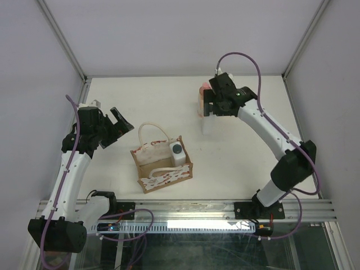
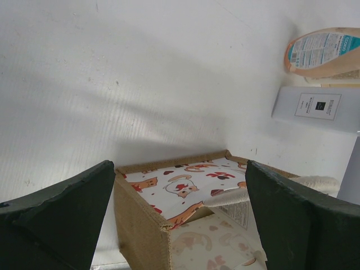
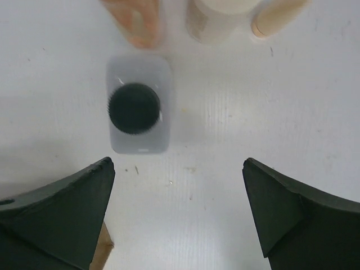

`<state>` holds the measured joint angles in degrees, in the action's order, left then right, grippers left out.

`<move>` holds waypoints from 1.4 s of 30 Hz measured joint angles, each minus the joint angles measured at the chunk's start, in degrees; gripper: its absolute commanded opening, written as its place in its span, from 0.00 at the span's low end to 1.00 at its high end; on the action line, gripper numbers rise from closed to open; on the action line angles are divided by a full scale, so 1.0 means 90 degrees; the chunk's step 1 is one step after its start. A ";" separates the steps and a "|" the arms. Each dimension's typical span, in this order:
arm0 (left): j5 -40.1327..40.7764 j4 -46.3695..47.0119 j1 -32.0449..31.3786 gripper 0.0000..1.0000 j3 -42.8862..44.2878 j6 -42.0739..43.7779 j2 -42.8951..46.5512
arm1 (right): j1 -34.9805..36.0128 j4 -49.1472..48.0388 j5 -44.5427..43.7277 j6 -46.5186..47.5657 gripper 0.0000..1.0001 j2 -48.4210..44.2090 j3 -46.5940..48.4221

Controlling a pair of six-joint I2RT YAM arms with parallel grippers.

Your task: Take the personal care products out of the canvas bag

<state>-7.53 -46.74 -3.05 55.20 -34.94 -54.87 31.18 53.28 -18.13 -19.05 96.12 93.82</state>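
**One bottle in the bag, three out on the table**

We look down on a flat white table (image 1: 253,169) with an arm at each side. Near the middle stands the small boxy tan canvas bag (image 1: 166,179) with cream panels printed in red and cream rope handles.

The left gripper (image 1: 117,128) hangs just left of the bag, jaws spread wide and holding nothing. Its wrist camera looks down on one corner of the bag (image 2: 140,225).

The right gripper (image 1: 214,109) hovers at the far side of the table, well apart from the bag, jaws also spread and empty.

Inside the bag, at its right end, is a white bottle with a dark grey cap (image 1: 176,153). Below the right gripper a second white, dark-capped bottle (image 3: 138,112) stands upright on the table. Just beyond it are the orange bottle with a pink cap (image 1: 202,101) and the beige bottle (image 3: 219,17), blurred.
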 measured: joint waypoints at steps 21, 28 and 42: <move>-0.0058 0.0046 0.0000 0.99 0.0000 -0.0012 0.0007 | 0.0969 -0.0743 0.2101 -0.0612 0.99 -0.2397 -0.1909; -0.0068 0.0058 0.0000 0.99 -0.0080 -0.0051 0.0238 | 0.2356 -0.0843 0.2144 -0.0950 1.00 -0.1768 -0.1105; -0.0180 0.0034 0.0000 0.99 -0.0253 -0.0063 0.0457 | 0.3721 0.0483 0.1035 -0.1185 0.93 -0.0505 -0.0087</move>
<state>-9.15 -46.44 -3.05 52.93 -35.51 -50.76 64.66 57.63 -8.82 -29.71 91.57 93.03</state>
